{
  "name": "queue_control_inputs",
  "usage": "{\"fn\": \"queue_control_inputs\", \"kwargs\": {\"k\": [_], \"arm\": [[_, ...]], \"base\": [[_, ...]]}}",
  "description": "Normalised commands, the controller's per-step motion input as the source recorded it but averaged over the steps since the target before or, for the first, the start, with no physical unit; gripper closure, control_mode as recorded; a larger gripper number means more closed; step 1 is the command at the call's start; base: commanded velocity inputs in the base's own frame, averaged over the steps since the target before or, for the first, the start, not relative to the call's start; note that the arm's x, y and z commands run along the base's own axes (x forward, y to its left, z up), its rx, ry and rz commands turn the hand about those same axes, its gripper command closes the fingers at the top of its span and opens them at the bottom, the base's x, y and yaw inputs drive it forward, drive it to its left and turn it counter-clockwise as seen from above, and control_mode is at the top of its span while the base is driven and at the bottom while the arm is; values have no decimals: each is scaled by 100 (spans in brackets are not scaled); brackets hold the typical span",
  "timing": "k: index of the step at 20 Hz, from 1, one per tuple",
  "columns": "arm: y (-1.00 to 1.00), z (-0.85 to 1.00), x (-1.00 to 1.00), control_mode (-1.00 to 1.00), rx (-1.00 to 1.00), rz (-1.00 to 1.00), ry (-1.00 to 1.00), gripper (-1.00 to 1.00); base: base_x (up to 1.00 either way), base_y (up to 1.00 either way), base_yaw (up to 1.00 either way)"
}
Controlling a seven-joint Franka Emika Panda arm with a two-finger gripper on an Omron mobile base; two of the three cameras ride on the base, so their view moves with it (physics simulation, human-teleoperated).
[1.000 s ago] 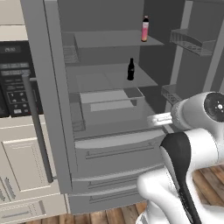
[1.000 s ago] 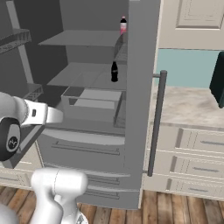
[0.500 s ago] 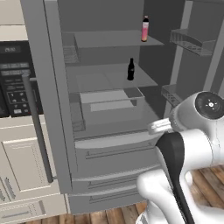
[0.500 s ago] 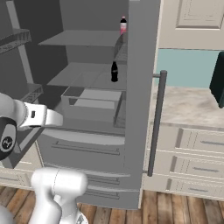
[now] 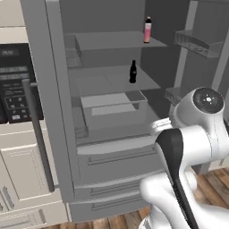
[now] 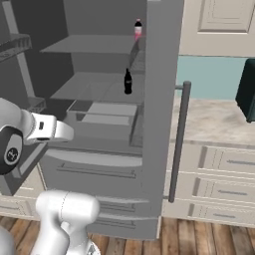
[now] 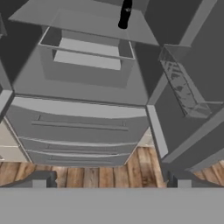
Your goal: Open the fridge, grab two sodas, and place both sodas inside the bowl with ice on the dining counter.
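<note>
Straight ahead of the claw (image 7: 108, 179), fridge (image 5: 112, 112) stands with both doors swung wide. Claw released, 2 dark tips spread far apart at bottom of hand view, nothing between them. It hangs in front of the fridge's lower part, aimed at the bottom drawers (image 7: 83, 131), wood floor (image 7: 87, 173) just below them.

Dark soda bottle (image 7: 125, 14) stands upright on the middle shelf, up and slightly right of the claw, well apart from it. Same bottle at (image 5: 133, 71) and (image 6: 128, 82). Pink soda bottle (image 5: 147, 30) with dark cap stands upright on the top shelf, higher still, well beyond reach line of the claw; also at (image 6: 138, 29).

Clear crisper bin (image 7: 85, 54) sits under the middle shelf, between the dark bottle and the drawers, directly above the claw's aim.

Right door (image 6: 162, 99) with long bar handle (image 6: 178, 142) lies off to the claw's right; door rack (image 7: 183, 89) shows on that side. Left door (image 5: 47, 103) with its bar handle to the claw's left, black oven panel (image 5: 13, 94) beyond it. Cream cabinets (image 6: 219, 169) and counter (image 6: 219, 122) past the right door.
</note>
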Motion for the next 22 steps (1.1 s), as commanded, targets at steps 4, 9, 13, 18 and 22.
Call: {"fn": "queue_control_inputs", "kwargs": {"k": [4, 9, 13, 18, 22], "arm": [[0, 0, 0, 100, 0, 0, 0, -100], [0, 0, 0, 100, 0, 0, 0, -100], [0, 0, 0, 100, 0, 0, 0, -100], [0, 0, 0, 100, 0, 0, 0, -100], [0, 0, 0, 100, 0, 0, 0, -100]], "base": [[33, 46, -18], [42, 9, -8], [37, -28, 0], [43, -27, 0], [59, -7, 0]]}}
